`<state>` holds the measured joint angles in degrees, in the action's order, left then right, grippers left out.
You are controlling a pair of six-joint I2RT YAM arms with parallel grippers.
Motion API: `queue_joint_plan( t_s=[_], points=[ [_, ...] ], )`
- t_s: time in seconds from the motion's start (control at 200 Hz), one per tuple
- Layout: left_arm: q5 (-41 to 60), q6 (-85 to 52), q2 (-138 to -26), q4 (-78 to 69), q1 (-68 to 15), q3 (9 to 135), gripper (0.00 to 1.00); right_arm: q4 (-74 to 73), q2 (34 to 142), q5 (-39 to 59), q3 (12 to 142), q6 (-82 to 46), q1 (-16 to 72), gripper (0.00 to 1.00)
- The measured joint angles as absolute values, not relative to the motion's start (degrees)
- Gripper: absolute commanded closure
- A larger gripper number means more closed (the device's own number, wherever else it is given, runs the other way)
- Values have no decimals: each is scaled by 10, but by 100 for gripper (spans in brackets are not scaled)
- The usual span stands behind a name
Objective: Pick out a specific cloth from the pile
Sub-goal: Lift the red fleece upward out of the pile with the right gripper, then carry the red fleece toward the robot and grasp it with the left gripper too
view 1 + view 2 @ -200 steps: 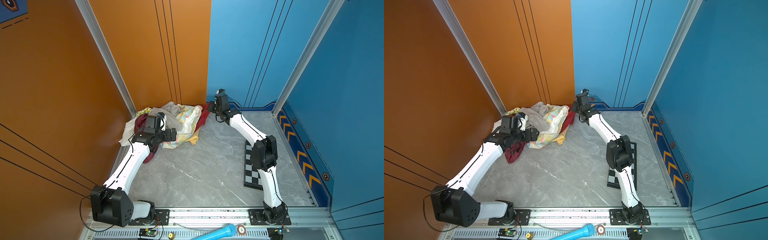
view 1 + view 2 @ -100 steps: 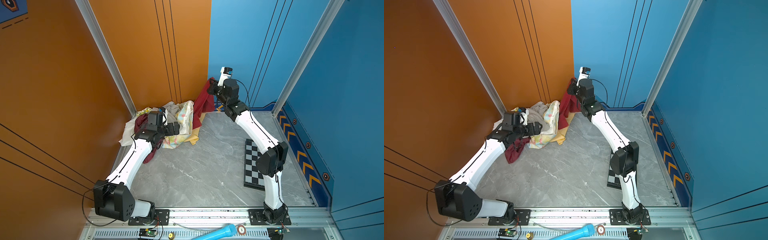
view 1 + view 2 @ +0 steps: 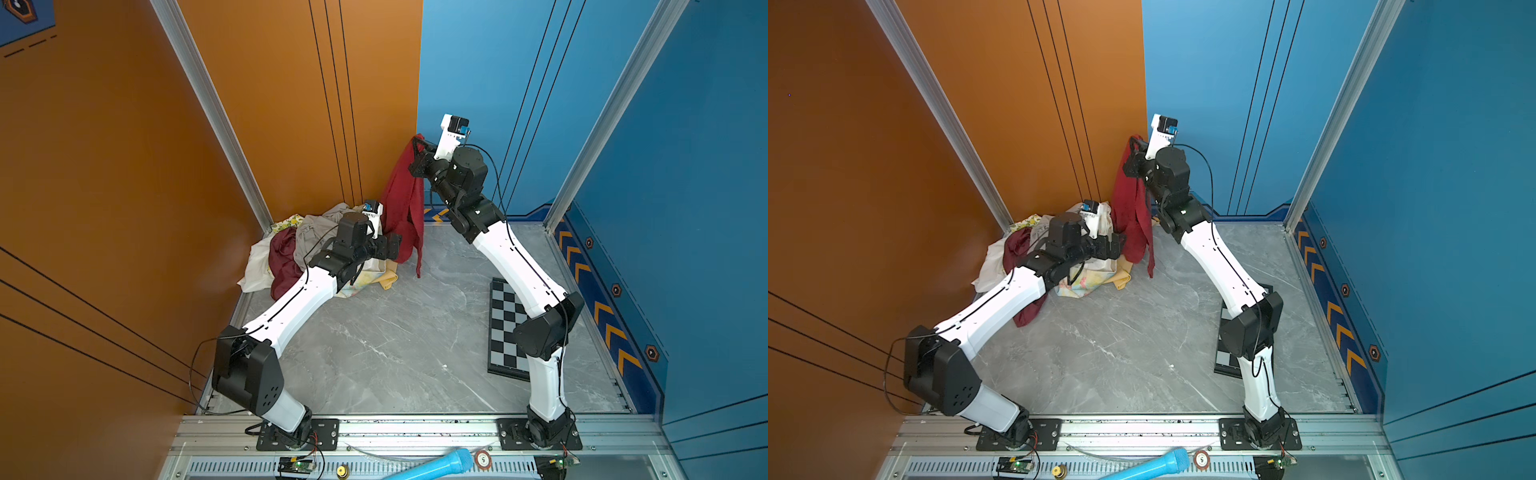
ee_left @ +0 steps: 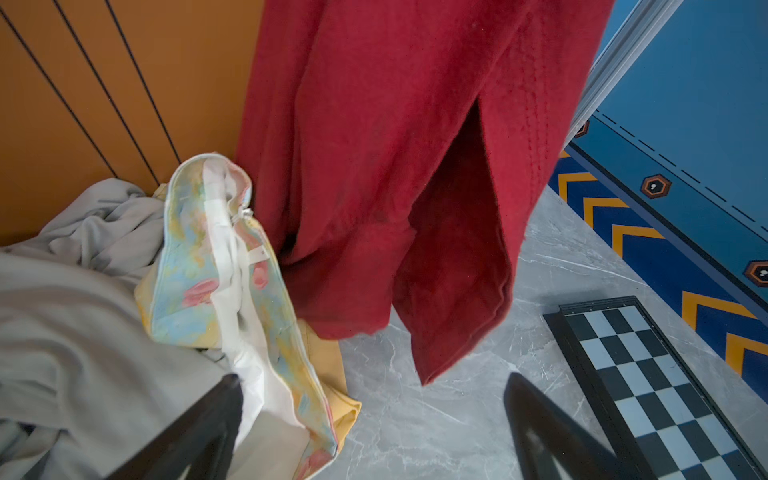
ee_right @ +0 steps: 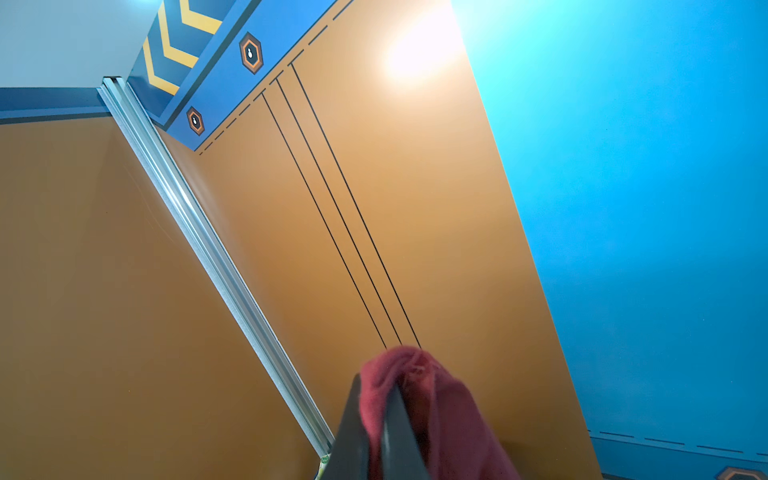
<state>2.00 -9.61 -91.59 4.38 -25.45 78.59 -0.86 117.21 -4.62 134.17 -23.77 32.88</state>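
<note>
The cloth [image 3: 401, 199] you want hangs in long folds at the far corner, where the orange and blue walls meet. Its top edge is bunched in the right gripper [image 3: 417, 144], whose jaws are pressed together on the fabric. The right wrist view shows the red knit squeezed between the two dark fingers. Its lowest tail dangles close over the grey floor [image 3: 395, 340], and a fuller fold hangs just beside the pile [image 3: 316, 226]. From the left wrist view you cannot tell whether that fold brushes the yellow piece at the pile's edge or clears it.

The pile sits on the floor against the orange wall: grey, dark maroon, white, yellow and pastel floral cloths. None of them seems to be hanging from the red one.

The left gripper [image 3: 392, 246] is low at the pile's near edge, pointing toward the hanging cloth. Its jaws are spread wide and it holds nothing. The chessboard [image 3: 505, 324] lies flat on the floor to the right, well apart from the pile.

You look to be in the extraction step: the cloth is picked and raised, but not yet carried off. Next, keep the right pinch firm and swing the cloth out over open floor, away from the pile. Watch that the lower fold snags nothing on the way. Keep the left arm clear, or use it to press the pile down if anything starts to follow.
</note>
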Motion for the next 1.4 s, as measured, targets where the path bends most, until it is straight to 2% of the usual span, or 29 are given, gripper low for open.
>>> queue_joint_plan(
  t_s=[0.265,0.3,0.35,0.38,0.39,0.41,0.576,0.776,0.931,1.191,1.402],
  points=[
    [-10,-77,-1049,-139,-270,820,0,-9,1136,-38,1332,-240,342,100],
    [-13,-75,-1072,-161,-271,832,11,-9,1131,-36,1329,-240,342,100],
    [-16,-74,-1103,-190,-272,854,45,-9,1117,-35,1317,-242,342,100],
    [-17,-73,-1119,-203,-273,866,73,-11,1107,-33,1304,-242,342,100],
    [-18,-75,-1125,-208,-274,872,85,-11,1104,-33,1299,-242,342,100],
    [-18,-75,-1133,-214,-274,879,100,-12,1095,-33,1287,-242,342,100],
    [-13,-100,-1174,-240,-274,942,100,-24,1017,-33,1176,-242,333,100],
    [7,-128,-1166,-237,-284,983,100,-38,908,-46,1033,-242,279,100],
    [31,-129,-1141,-207,-325,1002,100,-43,852,-49,953,-242,245,100],
    [76,-128,-1088,-155,-407,1040,100,-39,797,-50,884,-229,231,100],
    [80,-121,-1031,-123,-430,1037,100,-32,748,-50,844,-222,229,100]
  ],
)
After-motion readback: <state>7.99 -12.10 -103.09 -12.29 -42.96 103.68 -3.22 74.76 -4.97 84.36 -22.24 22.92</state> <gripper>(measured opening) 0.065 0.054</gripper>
